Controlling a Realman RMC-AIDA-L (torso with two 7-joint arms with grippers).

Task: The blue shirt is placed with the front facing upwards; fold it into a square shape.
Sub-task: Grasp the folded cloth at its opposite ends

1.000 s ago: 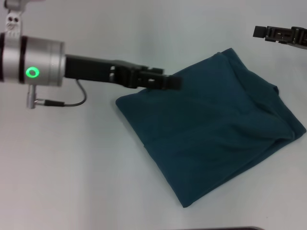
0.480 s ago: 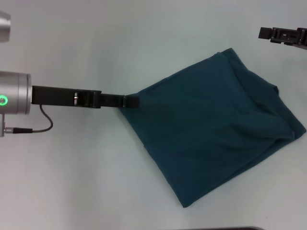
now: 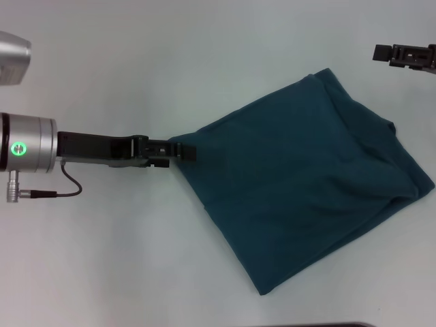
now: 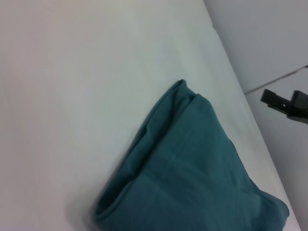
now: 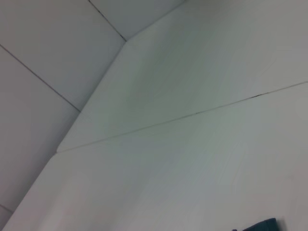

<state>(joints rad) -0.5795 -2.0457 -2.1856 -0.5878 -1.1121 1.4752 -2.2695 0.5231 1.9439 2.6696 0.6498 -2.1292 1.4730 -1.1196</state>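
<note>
The blue shirt (image 3: 306, 177) lies folded into a rough four-sided pad on the white table, turned at an angle, with only plain teal cloth showing. My left gripper (image 3: 187, 151) reaches in from the left, and its tip is at the pad's left corner. The left wrist view shows the layered right corner of the shirt (image 4: 192, 163). My right gripper (image 3: 385, 52) hangs at the far right, beyond the shirt's far edge and apart from it; it shows again as a dark shape (image 4: 288, 103) in the left wrist view. A sliver of the shirt (image 5: 260, 224) shows in the right wrist view.
The white table (image 3: 136, 259) surrounds the shirt on all sides. Its far edge (image 4: 231, 77) meets the floor beyond. A seam line (image 5: 192, 115) crosses the tabletop in the right wrist view.
My left arm has drawn back to the left, off the top of the shirt, and now sits at its left corner. The right gripper edged slightly right. The shirt lies as before.
</note>
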